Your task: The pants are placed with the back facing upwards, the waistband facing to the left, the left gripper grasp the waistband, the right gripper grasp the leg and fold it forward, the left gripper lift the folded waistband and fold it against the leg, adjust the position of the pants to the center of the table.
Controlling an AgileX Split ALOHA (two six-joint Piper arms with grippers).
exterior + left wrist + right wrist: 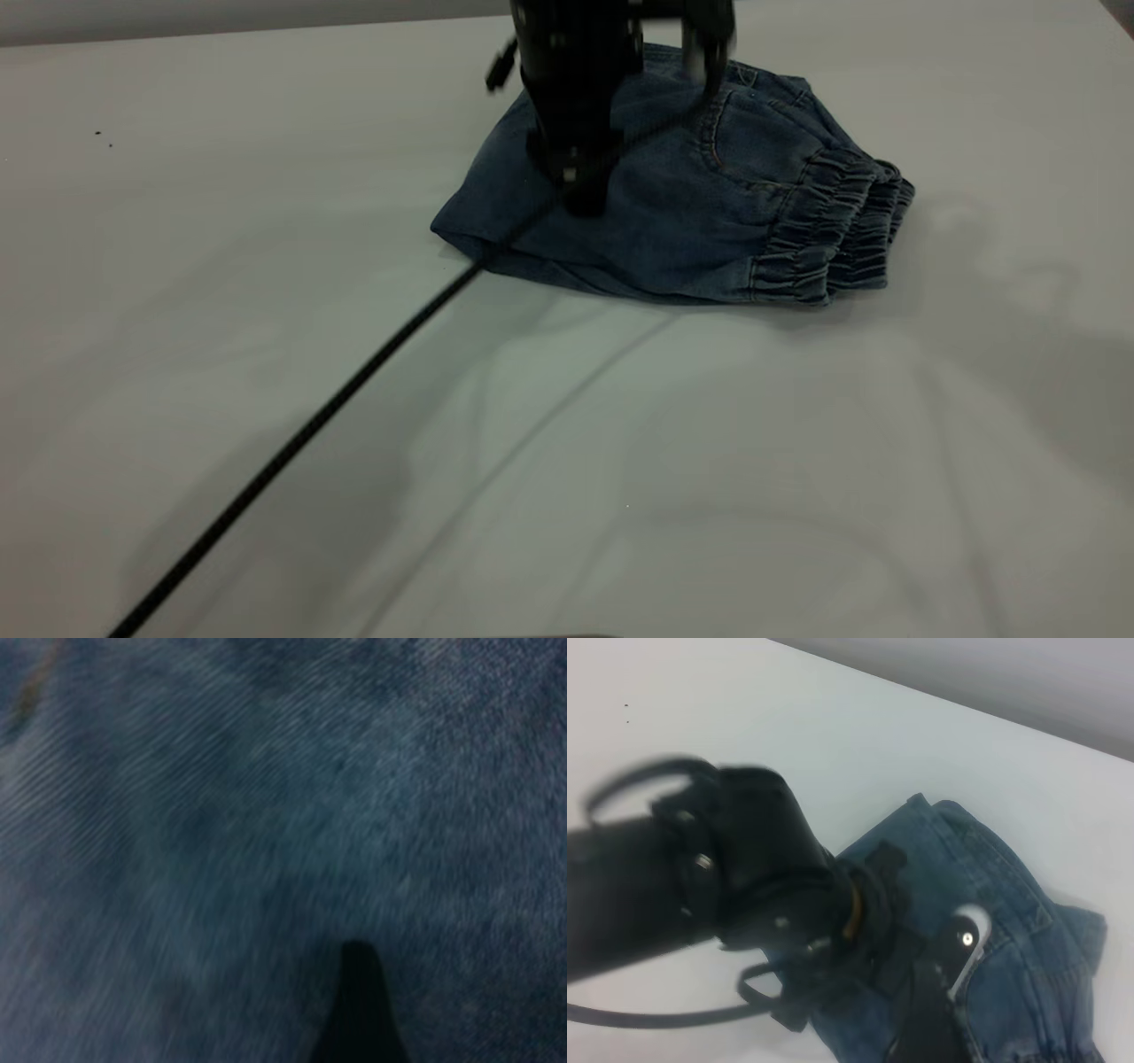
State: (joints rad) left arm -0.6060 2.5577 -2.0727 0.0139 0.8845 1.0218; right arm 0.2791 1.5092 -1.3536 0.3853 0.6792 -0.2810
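Note:
The pants (691, 204) lie folded into a compact denim bundle at the far middle of the table (266, 177). Their ruched waistband (833, 239) is stacked in layers at the bundle's right end, and a back pocket faces up. I cannot tell the leg apart within the fold. My left gripper (580, 190) points straight down and presses on the left half of the bundle. The left wrist view is filled with close denim (266, 815). My right gripper (709, 53) hovers still and high above the table.
A black cable (292, 452) runs from the left arm diagonally across the tabletop to the near left edge. The left arm (744, 868) fills much of the right wrist view. White tabletop stretches wide to the left, right and front of the bundle.

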